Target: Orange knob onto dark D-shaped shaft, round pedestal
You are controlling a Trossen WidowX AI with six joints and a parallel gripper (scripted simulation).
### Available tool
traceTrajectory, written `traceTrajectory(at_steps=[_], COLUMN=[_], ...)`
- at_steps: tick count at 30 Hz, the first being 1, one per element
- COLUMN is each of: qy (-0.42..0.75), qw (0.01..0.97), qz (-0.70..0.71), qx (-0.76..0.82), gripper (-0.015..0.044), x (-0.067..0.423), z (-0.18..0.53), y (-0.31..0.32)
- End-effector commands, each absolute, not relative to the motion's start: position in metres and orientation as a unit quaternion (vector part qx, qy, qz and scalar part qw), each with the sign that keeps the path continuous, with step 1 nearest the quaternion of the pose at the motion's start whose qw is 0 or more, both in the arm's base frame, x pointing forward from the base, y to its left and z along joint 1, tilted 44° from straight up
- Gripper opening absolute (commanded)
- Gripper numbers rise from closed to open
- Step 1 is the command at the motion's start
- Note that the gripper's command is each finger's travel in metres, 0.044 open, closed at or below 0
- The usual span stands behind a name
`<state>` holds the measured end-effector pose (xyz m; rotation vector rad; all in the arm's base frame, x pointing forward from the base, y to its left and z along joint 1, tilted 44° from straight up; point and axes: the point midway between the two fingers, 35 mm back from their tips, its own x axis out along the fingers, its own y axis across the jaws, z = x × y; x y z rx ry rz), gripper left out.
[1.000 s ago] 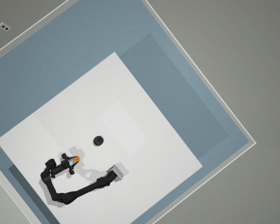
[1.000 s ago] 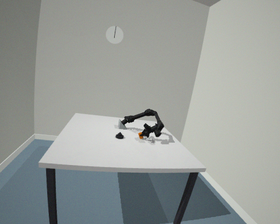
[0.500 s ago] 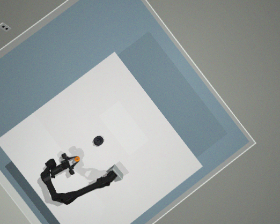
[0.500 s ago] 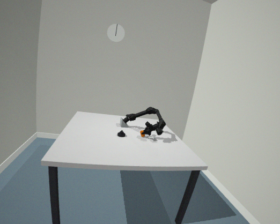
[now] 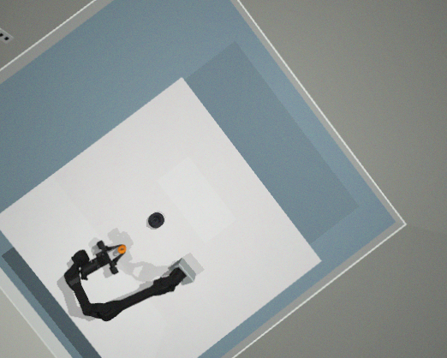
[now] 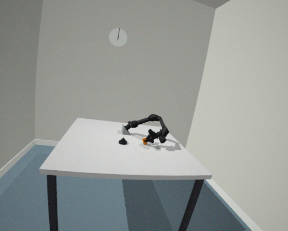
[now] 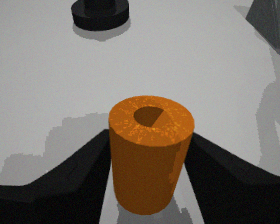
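The orange knob is an upright cylinder with a D-shaped hole in its top. My gripper is shut on the knob, a black finger on each side, holding it a little above the white table. The shaft's flat side does not show.
The table edge lies well away from the gripper in the exterior view.
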<state>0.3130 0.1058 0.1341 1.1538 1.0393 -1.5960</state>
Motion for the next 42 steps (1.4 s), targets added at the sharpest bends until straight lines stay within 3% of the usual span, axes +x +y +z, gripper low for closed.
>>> traceTrajectory(at_steps=[1,3,26,33,42], qy=[0.423,0.423,0.423,0.423,0.438], qw=[0.436,0.436,0.436,0.436,0.416], qz=[-0.643,-0.643,-0.643,-0.643,-0.637], qx=[0.467,0.467,0.467,0.467,0.478], gripper=[0.0231,0.0260,0.0260,0.0440,0.0440], x=[0.3131,0.3131,0.3131,0.3131,0.3121], z=[0.1338,0.1338,0.1338,0.1338,0.1352], y=[0.1051,0.1051,0.1051,0.1051,0.1008])
